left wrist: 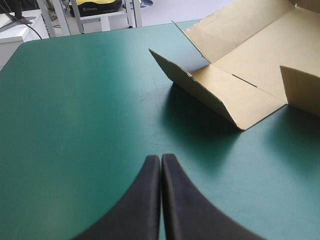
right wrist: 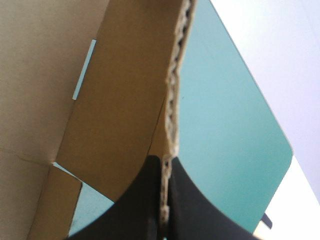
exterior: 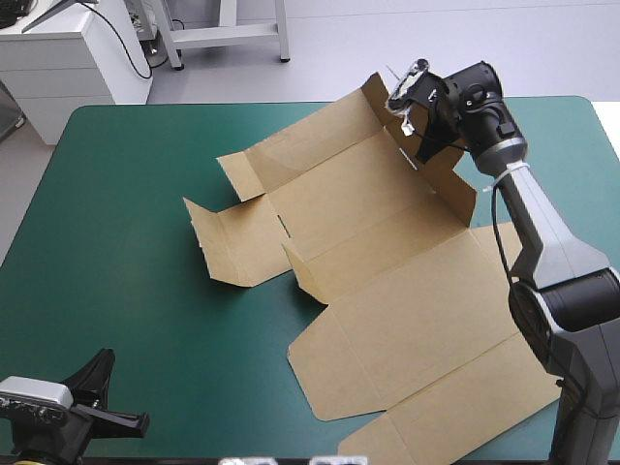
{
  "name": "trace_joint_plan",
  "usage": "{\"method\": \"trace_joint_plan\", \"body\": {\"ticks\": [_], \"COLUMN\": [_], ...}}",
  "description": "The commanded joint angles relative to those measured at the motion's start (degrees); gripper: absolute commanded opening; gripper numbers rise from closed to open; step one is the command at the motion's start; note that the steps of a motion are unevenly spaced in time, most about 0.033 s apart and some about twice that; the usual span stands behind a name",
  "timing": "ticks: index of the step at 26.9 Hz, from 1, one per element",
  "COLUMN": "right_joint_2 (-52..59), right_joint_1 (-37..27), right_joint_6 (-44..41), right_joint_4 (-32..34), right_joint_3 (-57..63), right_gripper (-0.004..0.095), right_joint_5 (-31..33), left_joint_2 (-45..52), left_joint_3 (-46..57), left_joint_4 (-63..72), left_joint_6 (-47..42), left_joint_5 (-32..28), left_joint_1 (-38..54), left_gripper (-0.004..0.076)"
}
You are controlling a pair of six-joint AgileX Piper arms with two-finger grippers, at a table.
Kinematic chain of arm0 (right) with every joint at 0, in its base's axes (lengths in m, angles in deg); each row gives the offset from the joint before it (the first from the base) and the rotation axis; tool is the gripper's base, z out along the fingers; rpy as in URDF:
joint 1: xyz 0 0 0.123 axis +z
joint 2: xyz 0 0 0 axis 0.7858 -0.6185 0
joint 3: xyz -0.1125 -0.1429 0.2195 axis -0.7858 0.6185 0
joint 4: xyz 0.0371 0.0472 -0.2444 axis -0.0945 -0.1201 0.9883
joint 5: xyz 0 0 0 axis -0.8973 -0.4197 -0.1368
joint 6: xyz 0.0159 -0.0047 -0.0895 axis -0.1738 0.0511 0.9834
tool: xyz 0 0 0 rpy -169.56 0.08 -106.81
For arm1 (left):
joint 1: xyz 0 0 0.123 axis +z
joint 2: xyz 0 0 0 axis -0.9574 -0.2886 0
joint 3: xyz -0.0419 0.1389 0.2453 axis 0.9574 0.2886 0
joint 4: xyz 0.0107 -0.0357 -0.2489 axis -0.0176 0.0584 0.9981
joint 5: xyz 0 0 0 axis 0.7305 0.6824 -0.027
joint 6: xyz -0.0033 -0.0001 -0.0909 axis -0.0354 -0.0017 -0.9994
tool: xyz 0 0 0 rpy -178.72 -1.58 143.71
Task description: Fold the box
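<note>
Presently the right claw is clamped on a raised flap edge of the box. The left claw, pressed together, sits well apart, the box ahead of it.
</note>
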Motion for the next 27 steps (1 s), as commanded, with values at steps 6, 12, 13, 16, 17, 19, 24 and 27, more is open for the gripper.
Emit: {"method": "trace_joint_plan", "body": {"ticks": [6,12,13,16,17,19,24,27], "right_joint_2": [8.7,11.5,12.2,13.8,14.8,15.4,15.5,15.5], "right_joint_1": [8.9,12.7,13.2,14.9,16.3,17.6,21.2,24.0], "right_joint_6": [2.6,2.6,2.6,2.6,2.8,2.7,4.3,5.1], "right_joint_4": [4.5,2.7,2.6,2.7,2.9,3.0,4.1,4.1], "right_joint_3": [-2.0,1.5,3.0,6.8,8.9,10.5,14.2,16.0], "right_gripper": [-0.0013,-0.0008,0.0001,0.0003,0.0002,0.0002,0.0001,0.0002], "right_joint_5": [0.5,2.9,2.2,-2.4,-4.9,-7.2,-13.9,-19.4], "left_joint_2": [0.4,0.4,0.4,0.4,0.4,0.4,0.4,0.4], "left_joint_3": [-1.2,-1.2,-1.2,-1.2,-1.2,-1.2,-1.2,-1.2], "left_joint_4": [1.0,1.2,1.2,1.2,1.2,1.2,1.2,1.2], "left_joint_6": [-0.4,-0.2,-0.2,-0.2,-0.2,-0.2,-0.2,-0.2], "left_joint_5": [-4.3,-4.3,-4.3,-4.3,-4.3,-4.3,-4.3,-4.3], "left_joint_1": [-0.1,-0.1,-0.1,-0.1,-0.1,-0.1,-0.1,-0.1], "left_gripper": [-0.0008,-0.0008,-0.0008,-0.0008,-0.0008,-0.0008,-0.0008,-0.0008]}}
